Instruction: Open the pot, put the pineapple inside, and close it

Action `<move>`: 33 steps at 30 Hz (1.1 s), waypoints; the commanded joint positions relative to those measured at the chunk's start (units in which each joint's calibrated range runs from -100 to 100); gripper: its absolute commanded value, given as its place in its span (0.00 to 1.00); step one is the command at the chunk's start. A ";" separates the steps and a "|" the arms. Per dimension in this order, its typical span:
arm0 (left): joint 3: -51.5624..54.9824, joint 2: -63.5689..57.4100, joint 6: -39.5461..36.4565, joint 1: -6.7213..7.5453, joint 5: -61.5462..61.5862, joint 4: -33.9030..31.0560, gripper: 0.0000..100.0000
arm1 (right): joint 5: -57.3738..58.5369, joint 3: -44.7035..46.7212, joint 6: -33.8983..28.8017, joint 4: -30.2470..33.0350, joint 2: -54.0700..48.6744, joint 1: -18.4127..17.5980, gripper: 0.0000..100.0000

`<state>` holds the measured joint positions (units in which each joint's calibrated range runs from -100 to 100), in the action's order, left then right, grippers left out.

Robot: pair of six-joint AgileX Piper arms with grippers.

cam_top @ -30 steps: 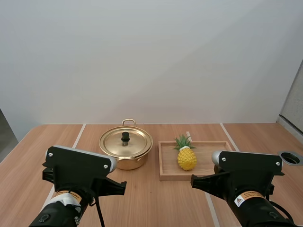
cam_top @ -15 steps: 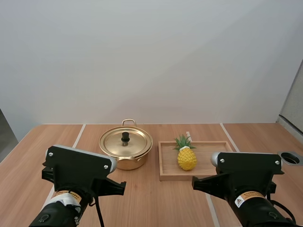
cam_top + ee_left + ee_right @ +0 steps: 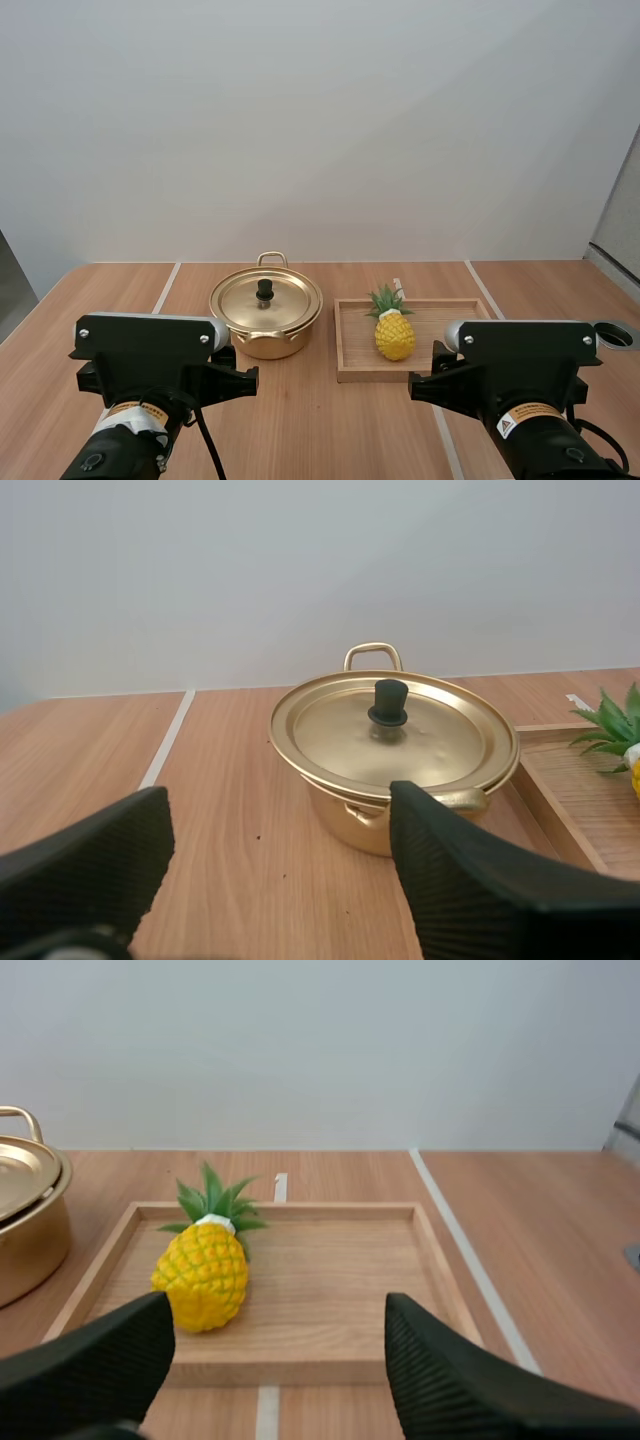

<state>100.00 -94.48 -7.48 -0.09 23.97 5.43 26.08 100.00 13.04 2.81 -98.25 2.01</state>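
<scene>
Left fingers [image 3: 470, 900] and right fingers [image 3: 460, 1380] both apart, empty. Pot [image 3: 270, 345] mid-frame, lid [image 3: 288, 304] on; pineapple [image 3: 394, 334] in tray [image 3: 355, 345] right of it. Centre your left fingers over knob [image 3: 265, 290], lift straight.

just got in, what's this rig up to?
Nothing is grasped yet. The left end effector is open, facing the round gold metal pot, whose lid with a black knob is on. The right end effector is open, facing the yellow toy pineapple, which sits in the shallow wooden tray beside the pot. Both are short of their targets; opening the pot has not begun.
</scene>
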 commanded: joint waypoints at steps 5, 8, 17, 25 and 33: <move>-2.30 -0.31 10.74 -0.04 -25.08 -3.11 1.00 | -32.36 0.00 8.10 13.99 -0.51 0.04 1.00; -5.83 -0.31 12.90 -0.04 -48.78 -3.12 1.00 | -57.15 0.00 10.12 17.00 -0.51 0.04 1.00; -18.65 -0.06 13.47 -0.04 -69.92 -2.89 1.00 | -74.49 -5.84 21.04 2.93 -0.40 0.08 1.00; -38.32 10.02 3.23 -0.04 -21.29 -2.89 1.00 | -22.92 -27.86 14.63 -0.17 7.00 0.08 1.00; -50.35 26.01 6.18 -0.04 8.01 -2.33 1.00 | 10.48 -47.94 14.45 -4.83 20.49 0.12 1.00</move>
<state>52.32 -73.51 -1.66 -0.09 21.88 2.73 25.07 56.87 27.65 -0.84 -81.37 2.01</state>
